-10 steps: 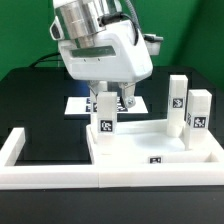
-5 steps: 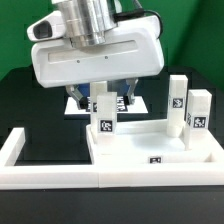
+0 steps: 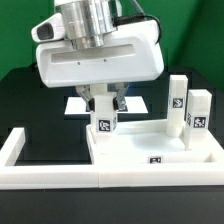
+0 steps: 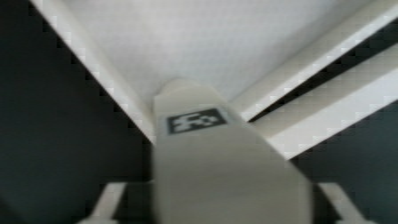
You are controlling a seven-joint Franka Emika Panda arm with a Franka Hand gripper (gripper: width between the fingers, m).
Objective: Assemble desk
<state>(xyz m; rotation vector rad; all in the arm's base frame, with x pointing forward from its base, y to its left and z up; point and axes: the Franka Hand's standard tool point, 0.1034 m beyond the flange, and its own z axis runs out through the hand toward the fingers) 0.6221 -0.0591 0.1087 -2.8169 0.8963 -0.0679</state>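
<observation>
The robot's white two-finger gripper (image 3: pixel 105 101) is closing, its jaws now straddling the upright white block leg (image 3: pixel 106 114).

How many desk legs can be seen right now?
4: one leg between the end effector fingers on the tabletop, one partly seen just behind it, two upright at the exterior view's right.

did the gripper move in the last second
Yes. In the exterior view the gripper turned and moved sideways over the standing leg, judged against the tabletop, and its fingers now sit at either side of the leg's top.
</observation>
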